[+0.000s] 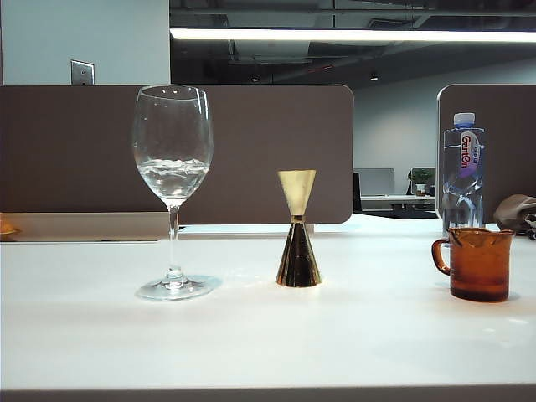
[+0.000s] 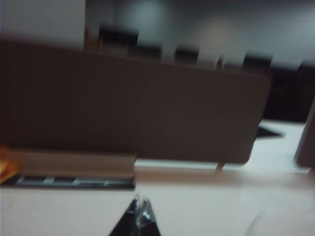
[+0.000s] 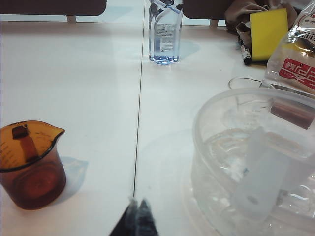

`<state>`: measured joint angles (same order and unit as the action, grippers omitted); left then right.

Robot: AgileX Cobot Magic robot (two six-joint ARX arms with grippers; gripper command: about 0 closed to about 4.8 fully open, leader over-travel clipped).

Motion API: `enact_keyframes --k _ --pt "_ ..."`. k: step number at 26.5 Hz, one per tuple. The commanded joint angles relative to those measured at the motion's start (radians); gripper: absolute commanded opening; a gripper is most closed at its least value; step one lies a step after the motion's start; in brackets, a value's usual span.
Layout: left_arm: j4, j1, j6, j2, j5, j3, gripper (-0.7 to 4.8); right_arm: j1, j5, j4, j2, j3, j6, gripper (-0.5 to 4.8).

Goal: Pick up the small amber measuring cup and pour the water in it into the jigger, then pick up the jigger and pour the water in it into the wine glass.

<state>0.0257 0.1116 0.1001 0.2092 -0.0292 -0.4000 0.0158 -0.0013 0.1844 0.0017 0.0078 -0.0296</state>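
Observation:
The wine glass point(image 1: 172, 180) stands on the left of the white table point(image 1: 251, 335), with some clear water point(image 1: 172, 174) in its bowl. To its right is the gold jigger point(image 1: 297, 230), upright at the middle. The small amber measuring cup point(image 1: 477, 264) point(image 3: 30, 164) sits at the right, handle towards the jigger; I cannot tell whether it holds water. Neither gripper shows in the exterior view. My right gripper point(image 3: 138, 204) is shut and empty over the table, beside the cup and apart from it. My left gripper point(image 2: 139, 206) is shut and empty in a blurred wrist view that shows none of the task's things.
A clear plastic bottle point(image 1: 462, 172) point(image 3: 165, 32) with a blue cap stands behind the cup. A large clear plastic bowl point(image 3: 216, 118) sits right of the right gripper. A yellow sponge point(image 3: 268, 32) and a printed packet point(image 3: 300, 54) lie behind it. A brown divider panel point(image 1: 268, 151) point(image 2: 133, 103) backs the table.

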Motion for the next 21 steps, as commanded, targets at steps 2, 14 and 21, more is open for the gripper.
enact_keyframes --k 2,14,21 --pt "-0.489 0.032 0.013 0.228 -0.195 -0.512 -0.02 0.001 -0.001 -0.002 0.0 -0.007 0.003 -0.05" --pt "-1.309 0.158 0.01 0.468 -0.417 -1.199 -0.03 0.001 -0.002 -0.002 0.0 -0.007 0.003 -0.05" --pt "-1.464 0.212 0.015 0.461 -0.359 -1.177 -0.03 0.001 -0.002 -0.002 0.0 -0.007 0.003 -0.05"
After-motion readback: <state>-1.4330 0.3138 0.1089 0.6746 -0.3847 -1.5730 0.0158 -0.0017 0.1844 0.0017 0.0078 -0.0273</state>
